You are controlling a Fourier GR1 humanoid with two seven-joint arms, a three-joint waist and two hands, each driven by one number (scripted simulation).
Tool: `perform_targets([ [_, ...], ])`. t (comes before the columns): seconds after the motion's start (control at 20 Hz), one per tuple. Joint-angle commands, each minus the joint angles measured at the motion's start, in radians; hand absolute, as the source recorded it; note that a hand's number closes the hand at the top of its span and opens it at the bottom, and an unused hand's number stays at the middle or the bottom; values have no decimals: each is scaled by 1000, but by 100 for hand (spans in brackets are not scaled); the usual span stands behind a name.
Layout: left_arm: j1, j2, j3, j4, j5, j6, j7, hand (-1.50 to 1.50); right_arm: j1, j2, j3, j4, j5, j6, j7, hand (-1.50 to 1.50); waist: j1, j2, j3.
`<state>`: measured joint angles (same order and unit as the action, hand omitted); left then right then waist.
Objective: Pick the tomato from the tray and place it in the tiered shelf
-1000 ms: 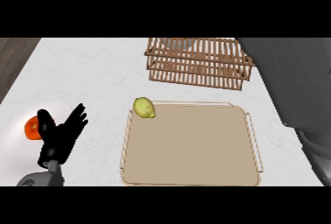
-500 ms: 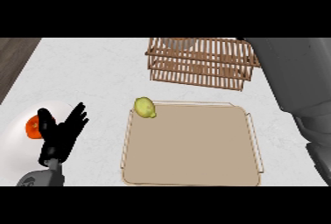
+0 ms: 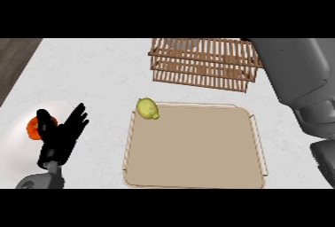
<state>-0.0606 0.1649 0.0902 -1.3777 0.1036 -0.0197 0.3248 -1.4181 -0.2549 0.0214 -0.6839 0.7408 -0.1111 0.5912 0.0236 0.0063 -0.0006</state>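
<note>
Fingers straight and spread, the left hand stands upright at the near left of the counter, open and holding nothing. Just behind it, to its left, a red tomato sits on a white plate, partly hidden by the thumb; it looks roundish, so no long axis or pointing direction can be made out. The tomato is not on the tray.

To the hand's right lies a tan tray, flat on the counter. At its far left corner rests a yellow-green lemon, its long axis running near to far, tipped slightly rightward at the near end.

Farther off, beyond the tray and well to the hand's right, stands the slatted wooden shelf. A grey forearm comes down the right edge; its hand is out of sight.
</note>
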Motion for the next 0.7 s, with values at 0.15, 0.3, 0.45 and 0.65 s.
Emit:
perform_targets([
  [0.15, 15, -6, -1, 10, -1, -20, -41, 0, -72, -32, -59, 121, -15, 7, -115, 150, 2, 1, 0],
  [0.3, 11, 12, 19, 39, 6, -32, -50, 0, -76, -19, -68, 174, -1, -40, -141, 150, 6, 3, 0],
  [0.45, -32, 16, 23, 24, 11, -21, 5, 0, -31, -2, -24, 190, 42, -37, -157, 150, 1, 2, 0],
  [0.65, -31, 3, 18, 7, 16, -11, 29, 0, -52, 27, -117, 92, -28, -125, -38, 150, -8, -5, 1],
])
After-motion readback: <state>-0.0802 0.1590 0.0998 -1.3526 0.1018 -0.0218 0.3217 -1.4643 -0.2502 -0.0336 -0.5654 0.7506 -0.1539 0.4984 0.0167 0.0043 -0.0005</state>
